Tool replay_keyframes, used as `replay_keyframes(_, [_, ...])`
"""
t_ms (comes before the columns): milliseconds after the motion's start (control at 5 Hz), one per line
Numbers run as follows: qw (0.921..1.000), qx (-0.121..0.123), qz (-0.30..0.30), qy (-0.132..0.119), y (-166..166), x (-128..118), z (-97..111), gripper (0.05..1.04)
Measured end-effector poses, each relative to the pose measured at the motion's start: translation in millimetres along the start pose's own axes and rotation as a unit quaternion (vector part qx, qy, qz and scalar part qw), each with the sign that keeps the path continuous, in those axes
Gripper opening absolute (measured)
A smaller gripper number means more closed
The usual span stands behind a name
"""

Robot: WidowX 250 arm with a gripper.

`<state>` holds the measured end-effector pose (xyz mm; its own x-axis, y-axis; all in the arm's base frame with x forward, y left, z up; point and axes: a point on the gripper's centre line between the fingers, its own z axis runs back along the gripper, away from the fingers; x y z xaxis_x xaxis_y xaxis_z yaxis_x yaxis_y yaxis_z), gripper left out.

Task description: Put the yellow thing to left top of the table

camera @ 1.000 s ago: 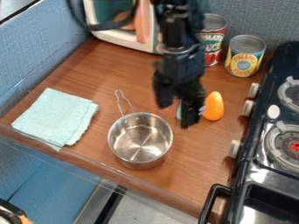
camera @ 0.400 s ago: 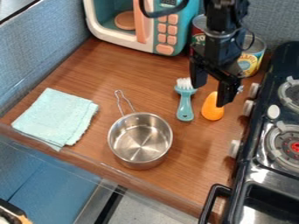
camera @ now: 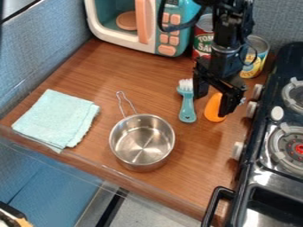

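Gripper (camera: 213, 106), fingers apart, seemingly over the orange-yellow thing (camera: 212, 111), near two labelled cans (camera: 203, 41).

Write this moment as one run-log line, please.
Black two-finger tool: open, at yellow-orange oval object | move to top left: not done

My worktop (camera: 106, 66): cloth (camera: 56, 117) left of pot (camera: 142, 142) | brush (camera: 187, 106) behind-right of pot | target (camera: 211, 110) right of brush | stove (camera: 283, 117) at right edge
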<state>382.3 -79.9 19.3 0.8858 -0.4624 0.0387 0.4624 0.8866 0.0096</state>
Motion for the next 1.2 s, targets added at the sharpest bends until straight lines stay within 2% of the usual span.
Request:
replay_keyframes(200, [1.0000,0.002,0.008,-0.004,1,2,-5,0.639])
replay_keyframes(400, [0.9997,0.009,0.020,-0.013,3,5,-6,0.569])
replay_keyframes(800, [0.9993,-0.003,0.033,-0.018,7,7,-5,0.569])
replay_keyframes(1000, [0.9969,-0.002,0.056,-0.056,24,0,34,0.570])
replay_keyframes(1200, [0.9935,0.005,0.087,-0.073,51,-24,59,0.569])
